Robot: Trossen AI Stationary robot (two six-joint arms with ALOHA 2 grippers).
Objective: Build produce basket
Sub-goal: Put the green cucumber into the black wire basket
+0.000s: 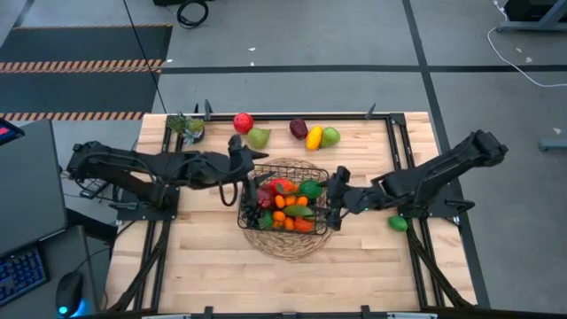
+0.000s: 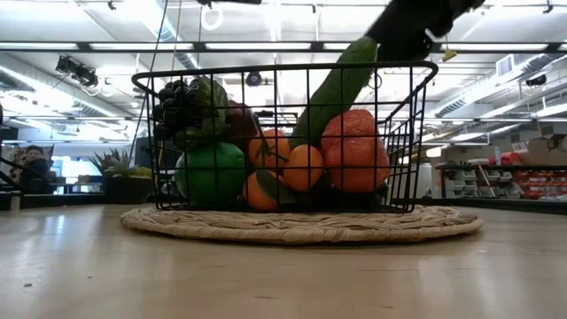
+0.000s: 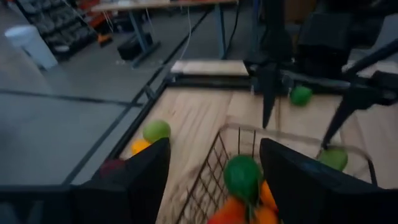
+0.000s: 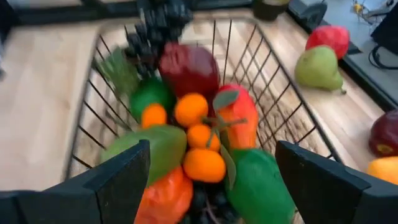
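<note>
The black wire basket (image 1: 283, 202) stands on a round woven mat (image 1: 285, 239) at mid-table. It is heaped with produce (image 2: 301, 159): oranges, grapes, a red apple, green pieces and a cucumber (image 2: 337, 89) leaning on its right rim. My left gripper (image 1: 246, 164) hangs open above the basket's far left corner, nothing between its fingers (image 3: 149, 180). My right gripper (image 1: 330, 193) hovers open at the basket's right side, slanting down toward the heap (image 4: 199, 137). Loose at the far edge lie a red apple (image 1: 243, 122), a green pear (image 1: 258, 137), a plum (image 1: 299, 128) and a lemon (image 1: 314, 137).
A small potted plant (image 1: 188, 127) stands at the far left corner. One green fruit (image 1: 398, 223) lies by the table's right edge, another green one (image 1: 330, 136) beside the lemon. Bare wood (image 1: 213, 266) stretches along the near side. Black frame rails (image 1: 403, 151) border the table.
</note>
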